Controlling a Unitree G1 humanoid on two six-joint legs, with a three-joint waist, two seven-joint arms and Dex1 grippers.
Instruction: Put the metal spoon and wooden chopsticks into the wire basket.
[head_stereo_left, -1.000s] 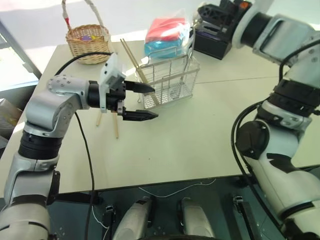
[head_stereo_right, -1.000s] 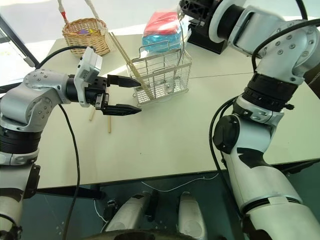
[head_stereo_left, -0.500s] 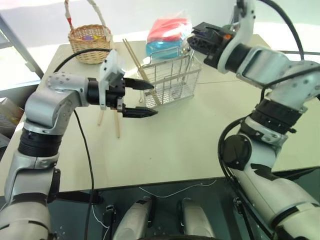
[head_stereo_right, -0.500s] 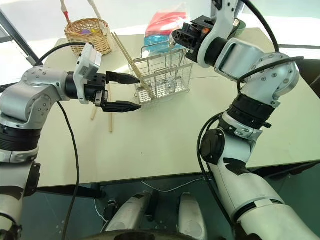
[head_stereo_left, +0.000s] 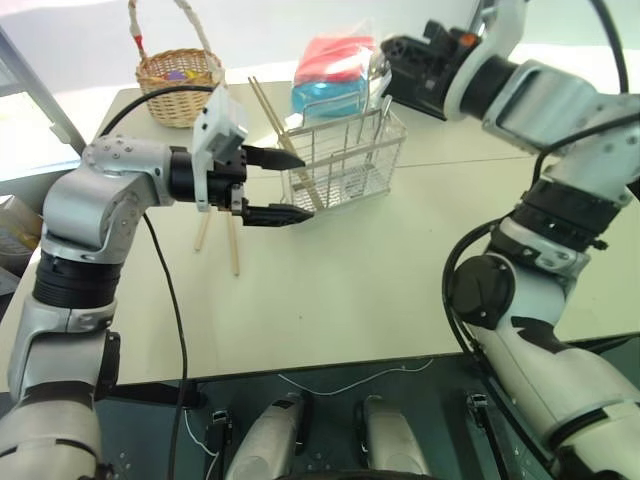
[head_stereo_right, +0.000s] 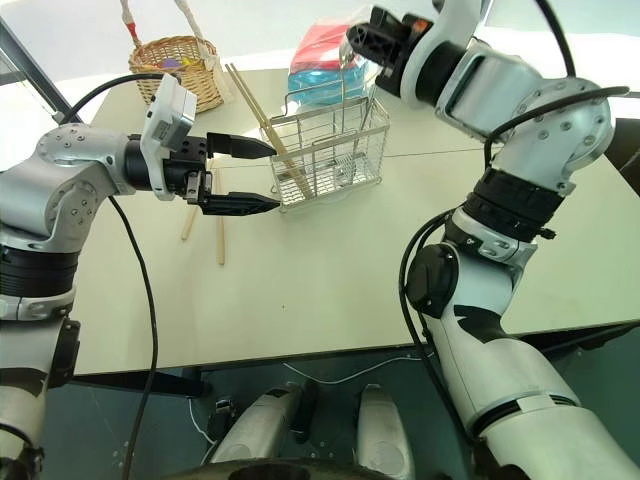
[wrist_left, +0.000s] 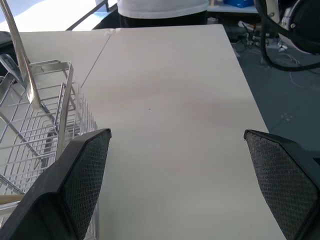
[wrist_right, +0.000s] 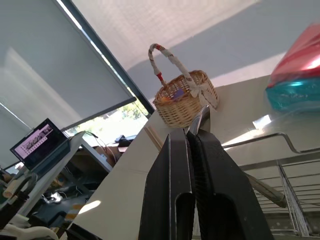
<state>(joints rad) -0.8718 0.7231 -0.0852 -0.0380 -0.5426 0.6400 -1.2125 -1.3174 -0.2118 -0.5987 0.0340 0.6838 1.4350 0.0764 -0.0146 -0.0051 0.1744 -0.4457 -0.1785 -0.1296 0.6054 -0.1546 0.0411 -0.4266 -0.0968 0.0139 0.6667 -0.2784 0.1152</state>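
Head view: the left end effector (head_stereo_left: 303, 187) hovers with its fingers spread wide, just beside the wire basket (head_stereo_left: 350, 160) on the bench (head_stereo_left: 350, 290). Chopsticks (head_stereo_left: 278, 135) lean in the wire basket's near corner; two more sticks (head_stereo_left: 232, 250) lie on the bench under the left arm. The right end effector (head_stereo_right: 352, 42) is above the wire basket's far side.

Left wrist view: the spoon (wrist_left: 22, 65) hangs down into the wire basket.

Right wrist view: the fingers are closed on the spoon's bowl, with a wicker basket (wrist_right: 182, 102) beyond.
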